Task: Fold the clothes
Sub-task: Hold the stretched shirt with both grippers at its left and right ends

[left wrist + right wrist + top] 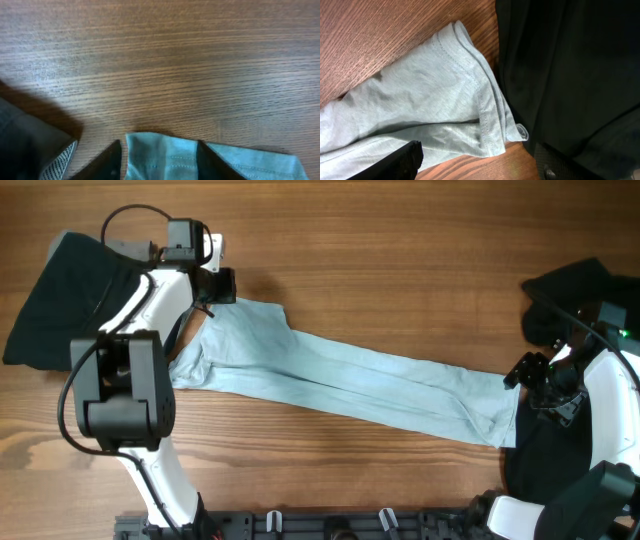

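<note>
T-shirt (pixel 350 380) in pale blue, stretched as a long band across the worktop (pixel 400 250), we saw the left hand (pixel 159 152) closing at one end, the right hand (pixel 480 162) spread over the other, black garments (pixel 60 300) beside both.

Wood-grain table (pixel 400 250). Carries a pale aqua T-shirt (pixel 380 385), drawn out flat in a long band from left gripper (pixel 218 290) to right gripper (pixel 522 372). Black garment (pixel 55 305) just beside the left gripper; more black cloth (pixel 565 290) next to the right gripper.
</note>
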`<state>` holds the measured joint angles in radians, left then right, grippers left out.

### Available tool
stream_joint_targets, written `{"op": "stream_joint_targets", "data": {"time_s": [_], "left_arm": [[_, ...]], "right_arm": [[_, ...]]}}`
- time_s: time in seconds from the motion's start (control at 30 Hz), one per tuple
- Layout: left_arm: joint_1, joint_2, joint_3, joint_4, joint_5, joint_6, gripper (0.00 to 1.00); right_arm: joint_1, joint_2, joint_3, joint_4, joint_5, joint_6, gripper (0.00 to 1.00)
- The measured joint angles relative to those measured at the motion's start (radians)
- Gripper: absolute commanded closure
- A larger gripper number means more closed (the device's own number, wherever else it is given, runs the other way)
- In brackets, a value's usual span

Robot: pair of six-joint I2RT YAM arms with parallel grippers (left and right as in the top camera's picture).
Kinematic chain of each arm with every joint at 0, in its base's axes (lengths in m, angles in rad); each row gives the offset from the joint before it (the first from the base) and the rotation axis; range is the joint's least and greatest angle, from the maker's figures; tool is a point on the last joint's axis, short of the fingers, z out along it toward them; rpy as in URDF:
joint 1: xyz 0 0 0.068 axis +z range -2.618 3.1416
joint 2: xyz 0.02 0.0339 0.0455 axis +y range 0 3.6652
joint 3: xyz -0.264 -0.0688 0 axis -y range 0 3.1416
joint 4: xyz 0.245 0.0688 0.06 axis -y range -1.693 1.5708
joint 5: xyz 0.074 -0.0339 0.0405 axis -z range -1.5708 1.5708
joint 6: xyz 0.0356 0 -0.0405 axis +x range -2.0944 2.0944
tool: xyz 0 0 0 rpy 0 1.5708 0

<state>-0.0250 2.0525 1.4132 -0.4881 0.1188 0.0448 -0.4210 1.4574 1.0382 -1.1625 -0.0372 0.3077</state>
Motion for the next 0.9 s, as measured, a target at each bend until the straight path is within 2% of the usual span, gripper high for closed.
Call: {"op": "stream_joint_targets", "data": {"time_s": [0.3, 0.33, 0.37, 0.43, 0.57, 0.6, 0.77, 0.9], "left_arm": [[0.0, 0.02, 0.0, 0.011, 0.002, -0.002, 0.59], [0.0, 0.028, 0.0, 0.009, 0.002, -0.002, 0.64], [0.0, 0.041, 0.0, 0.006, 0.002, -0.002, 0.74], [0.0, 0.055, 0.0, 0.008, 0.003, -0.005, 0.86], [0.0, 0.056, 0.0, 0.016, 0.002, -0.001, 0.9], [0.0, 0.056, 0.0, 0.017, 0.002, -0.001, 0.95], [0.0, 0.049, 0.0, 0.015, 0.002, -0.001, 0.96], [-0.002, -0.033, 0.0, -0.065, 0.002, -0.001, 0.94]], "right_arm": [[0.0, 0.0, 0.0, 0.007, 0.0, 0.0, 0.23], [0.0, 0.0, 0.0, 0.007, 0.0, 0.0, 0.23], [0.0, 0.0, 0.0, 0.007, 0.0, 0.0, 0.23], [0.0, 0.0, 0.0, 0.008, 0.0, 0.0, 0.23], [0.0, 0.0, 0.0, 0.008, 0.0, 0.0, 0.23], [0.0, 0.0, 0.0, 0.007, 0.0, -0.004, 0.23], [0.0, 0.0, 0.0, 0.006, 0.0, -0.023, 0.23], [0.0, 0.0, 0.0, 0.003, -0.008, -0.026, 0.23]]}}
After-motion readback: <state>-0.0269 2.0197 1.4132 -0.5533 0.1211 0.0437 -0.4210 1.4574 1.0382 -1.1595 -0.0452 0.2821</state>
